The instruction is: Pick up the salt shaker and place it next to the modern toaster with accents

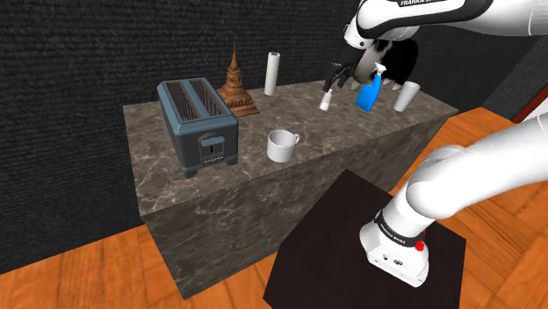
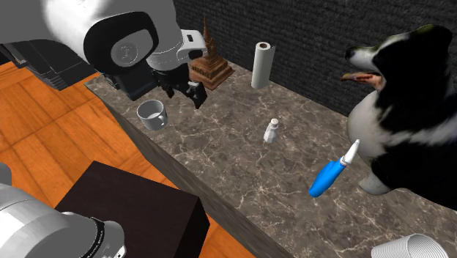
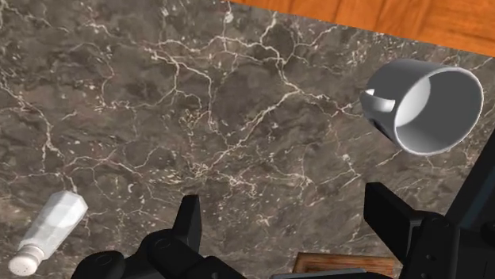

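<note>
End effector (image 3: 285,212) spread, empty; salt shaker (image 3: 49,231) stands apart; arm (image 1: 421,13) partly hides the dog (image 1: 402,60).

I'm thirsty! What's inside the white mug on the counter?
The mug looks empty: just its smooth pale inner wall and bottom show, with no drink or anything else in it. Its own side wall covers a strip of the inside.

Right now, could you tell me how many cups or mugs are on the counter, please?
2: a white mug near the toaster, and a white cup at the counter's end by the blue bottle.
</note>
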### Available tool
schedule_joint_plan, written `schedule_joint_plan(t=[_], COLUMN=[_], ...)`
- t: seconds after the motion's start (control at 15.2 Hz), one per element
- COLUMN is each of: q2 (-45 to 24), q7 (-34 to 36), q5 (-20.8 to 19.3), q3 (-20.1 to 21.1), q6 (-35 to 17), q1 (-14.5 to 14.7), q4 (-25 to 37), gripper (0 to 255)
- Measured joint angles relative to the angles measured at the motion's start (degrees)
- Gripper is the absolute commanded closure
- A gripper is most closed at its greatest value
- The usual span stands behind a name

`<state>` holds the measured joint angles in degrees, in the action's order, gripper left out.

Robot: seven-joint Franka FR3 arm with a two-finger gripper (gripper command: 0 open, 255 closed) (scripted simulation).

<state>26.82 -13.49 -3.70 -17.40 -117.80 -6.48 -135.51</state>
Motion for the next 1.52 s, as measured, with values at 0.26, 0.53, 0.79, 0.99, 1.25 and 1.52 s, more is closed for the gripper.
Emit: schedule_joint_plan(t=[0.26,0.53,0.79,0.99,1.25,1.52], q2=[-6.9,-14.6,-22.4,-29.4,-39.1,-47.5], q7=[-4.7,-10.0,-16.3,-21.4,-28.2,-32.5], q5=[2.1,6.3,12.3,18.3,26.8,33.4], q3=[-4.7,-9.1,-12.7,-14.6,-15.3,-14.3], q6=[-4.4,-8.1,-10.5,-11.4,-10.7,-9.4], q1=[-0.3,-0.2,-0.7,-1.9,-5.6,-10.2], q4=[3.1,7.1,11.7,16.3,23.9,31.4], gripper=[0,0,0,0,0,0])
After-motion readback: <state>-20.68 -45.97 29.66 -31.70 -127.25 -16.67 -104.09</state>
